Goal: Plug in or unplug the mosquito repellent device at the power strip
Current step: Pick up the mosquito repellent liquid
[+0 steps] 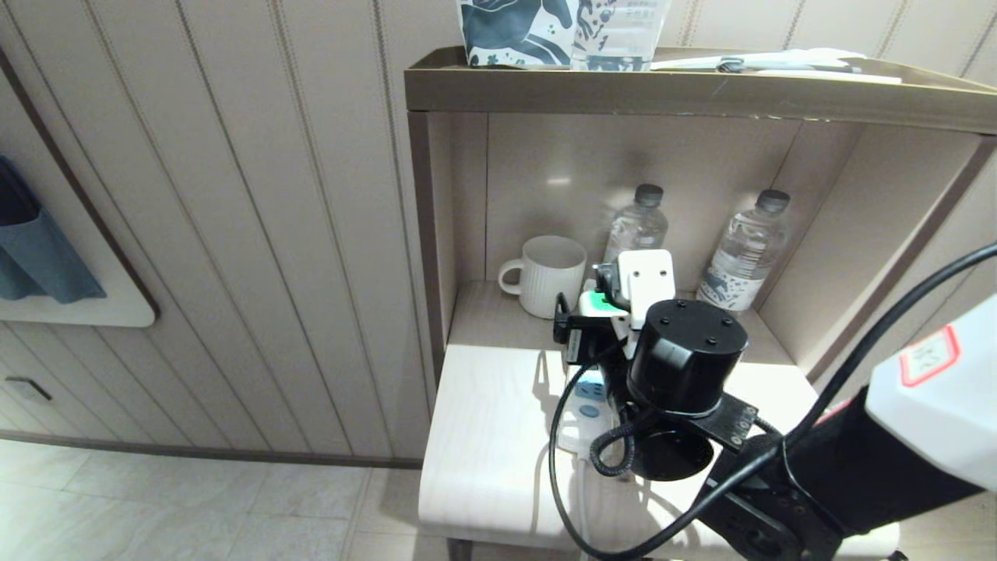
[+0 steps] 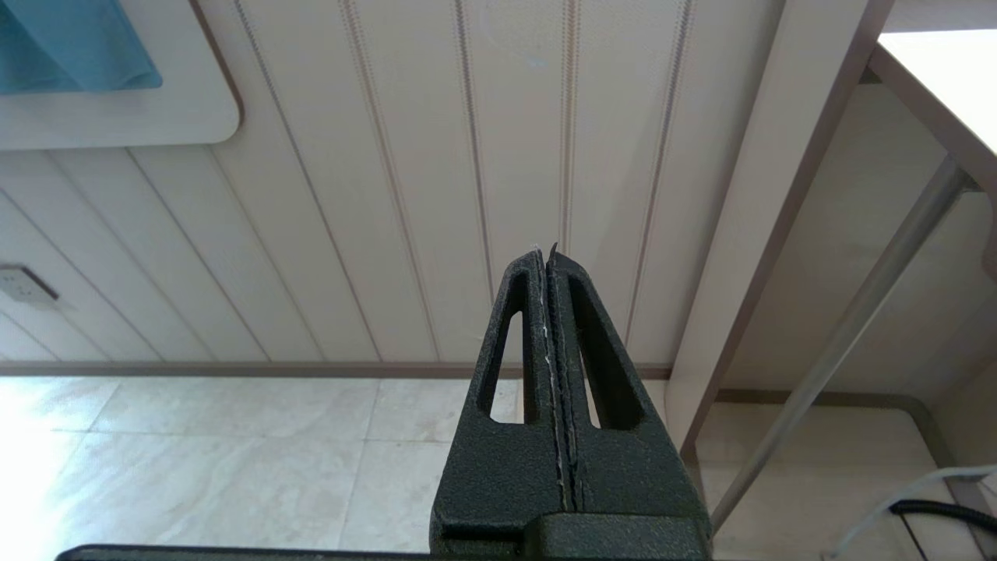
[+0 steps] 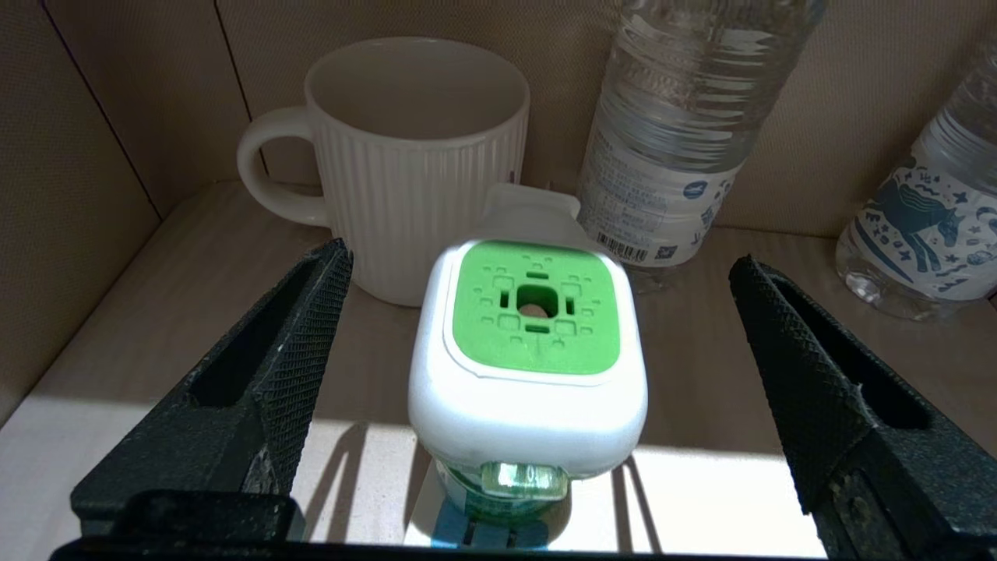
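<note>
Two spread fingers [image 3: 265, 374] of the right gripper [image 3: 537, 366] flank the device [image 3: 530, 366] without touching it. It stands upright on the strip [image 1: 586, 405], on the white table [image 1: 491, 436], with a mug [image 3: 413, 156] at its 11 o'clock and a bottle [image 3: 685, 125] at 1 o'clock. The left gripper [image 2: 549, 257], fingers pressed together, hangs by the wall.
</note>
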